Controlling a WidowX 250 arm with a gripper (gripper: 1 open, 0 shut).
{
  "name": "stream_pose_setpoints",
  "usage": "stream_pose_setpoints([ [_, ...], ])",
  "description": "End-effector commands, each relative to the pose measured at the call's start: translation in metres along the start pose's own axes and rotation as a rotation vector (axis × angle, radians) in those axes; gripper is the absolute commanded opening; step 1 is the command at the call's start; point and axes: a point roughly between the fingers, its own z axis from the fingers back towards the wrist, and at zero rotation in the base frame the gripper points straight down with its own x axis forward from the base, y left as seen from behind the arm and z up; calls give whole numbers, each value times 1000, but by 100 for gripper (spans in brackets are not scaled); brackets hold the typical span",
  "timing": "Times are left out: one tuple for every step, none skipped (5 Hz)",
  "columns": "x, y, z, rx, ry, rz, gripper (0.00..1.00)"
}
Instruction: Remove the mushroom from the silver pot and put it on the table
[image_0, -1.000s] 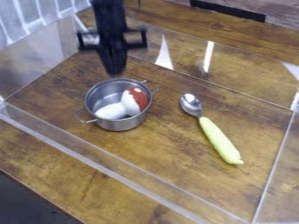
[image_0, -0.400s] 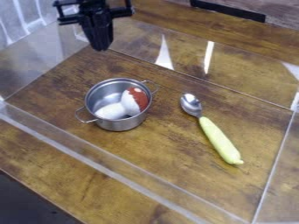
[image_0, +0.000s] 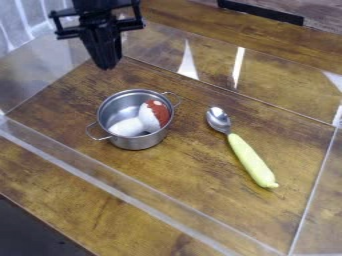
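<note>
We see the mushroom (image_0: 150, 115) lying on its side inside the silver pot (image_0: 132, 119), its red cap toward the right wall and its white stem toward the lower left. The pot stands on the counter (image_0: 187, 180). Our pincer (image_0: 102, 62) hangs up and to the left of the pot, well apart from it, pointing down, clenched and empty. A yellow-handled spoon (image_0: 241, 147) lies to the right of the pot.
</note>
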Motion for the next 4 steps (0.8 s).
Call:
stream_pose_setpoints([
  [-11,-19,15,-14,-60,-14,0],
  [-10,-19,8,-19,-51,-50,0],
  [-8,-19,-3,-18,-36,-87,0],
  [-6,-19,-18,-15,-15,-123,100],
])
